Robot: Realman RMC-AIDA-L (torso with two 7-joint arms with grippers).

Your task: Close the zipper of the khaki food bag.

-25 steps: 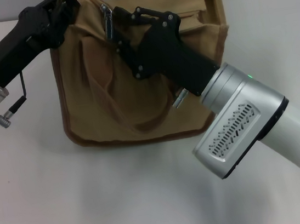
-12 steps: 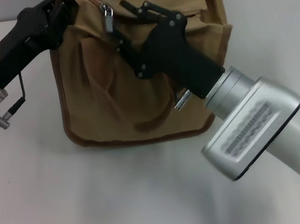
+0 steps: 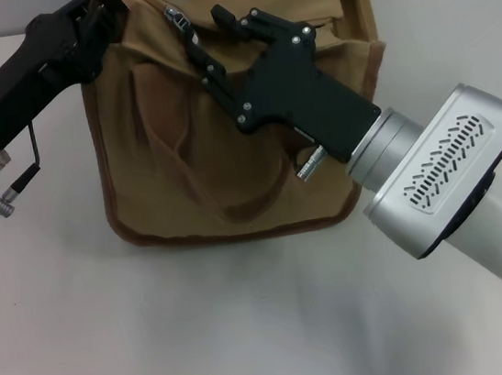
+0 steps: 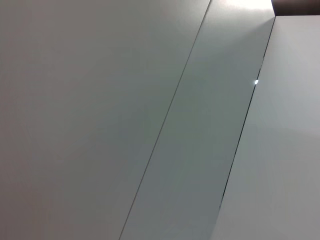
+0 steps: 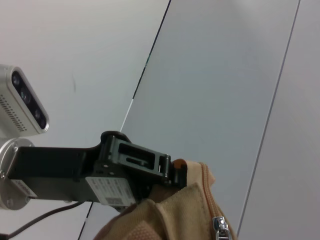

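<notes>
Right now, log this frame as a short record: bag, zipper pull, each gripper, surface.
bag: tan, on the table, top toward the far edge
zipper pull: silver, near the bag's top left corner
left gripper: shut on the bag's top left corner
right gripper: over the bag's top, one finger beside the pull; grip on pull not discernible
table: white

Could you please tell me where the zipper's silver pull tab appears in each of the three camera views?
Head view: the silver pull tab sits at the khaki food bag's top edge, by the right end effector's fingertips.
Left wrist view: not in it; only pale panels show.
Right wrist view: at the bottom edge, on the bag's tan corner.
Shared landmark: the left end effector gripping the bag's corner.
</notes>
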